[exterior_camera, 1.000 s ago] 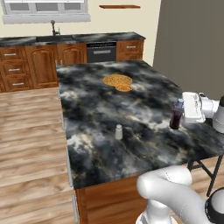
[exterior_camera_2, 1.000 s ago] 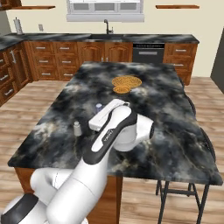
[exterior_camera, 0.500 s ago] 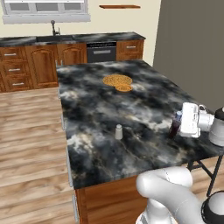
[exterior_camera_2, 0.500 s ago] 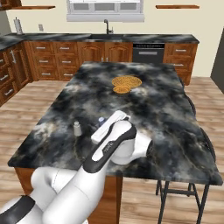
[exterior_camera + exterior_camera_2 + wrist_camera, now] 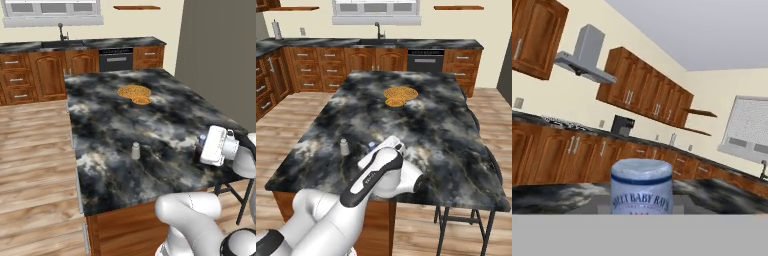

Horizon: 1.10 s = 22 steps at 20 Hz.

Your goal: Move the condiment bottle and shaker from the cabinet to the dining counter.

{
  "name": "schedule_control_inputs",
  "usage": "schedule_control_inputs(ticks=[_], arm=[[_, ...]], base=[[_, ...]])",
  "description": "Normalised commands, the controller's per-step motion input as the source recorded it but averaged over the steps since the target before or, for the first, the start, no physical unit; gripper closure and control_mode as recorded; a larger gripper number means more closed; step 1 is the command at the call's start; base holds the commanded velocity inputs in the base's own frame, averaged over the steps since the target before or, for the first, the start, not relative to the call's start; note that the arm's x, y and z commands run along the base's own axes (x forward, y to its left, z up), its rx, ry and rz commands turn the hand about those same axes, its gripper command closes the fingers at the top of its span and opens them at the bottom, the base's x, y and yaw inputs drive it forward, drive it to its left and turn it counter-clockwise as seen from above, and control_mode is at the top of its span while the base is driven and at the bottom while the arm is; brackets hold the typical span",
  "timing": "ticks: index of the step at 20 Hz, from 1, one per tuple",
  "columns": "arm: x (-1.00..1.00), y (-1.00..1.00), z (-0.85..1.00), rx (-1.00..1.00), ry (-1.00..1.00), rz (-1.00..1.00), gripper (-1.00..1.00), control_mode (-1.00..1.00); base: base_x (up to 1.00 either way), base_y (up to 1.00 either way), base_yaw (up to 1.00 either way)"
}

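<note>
The robot's fingers (image 5: 202, 150) are clamping the condiment bottle (image 5: 641, 186) just above the marbled bench (image 5: 125, 125), near its right edge. The shaker (image 5: 135, 150) is standing mid-bench. Releasing this close to the edge risks the bottle toppling off.

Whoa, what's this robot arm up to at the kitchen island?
It is moving seasonings onto the dining counter. The gripper is shut on the condiment bottle, holding it low over the counter's near right edge; whether the bottle touches the stone cannot be told. The shaker already stands upright on the counter, apart from the bottle. Two flat golden-orange round things lie farther back on the same top.
</note>
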Motion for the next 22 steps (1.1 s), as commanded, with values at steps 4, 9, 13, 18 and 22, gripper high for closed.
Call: schedule_control_inputs(ticks=[4,9,13,18,22], arm=[[0.10,0.00,-0.24,0.01,0.17,-0.05,1.00,-1.00],[0.26,-0.12,-0.16,0.07,0.29,0.00,1.00,-1.00],[0.28,-0.24,-0.26,0.08,0.21,0.00,1.00,-1.00],[0.12,-0.07,-0.60,0.00,0.00,0.00,1.00,-1.00],[0.10,-0.16,-0.37,0.07,0.01,0.00,1.00,-1.00]], base=[[0.00,0.00,0.00],[0.00,0.00,0.00],[0.00,0.00,0.00],[0.00,0.00,0.00],[0.00,0.00,0.00]])
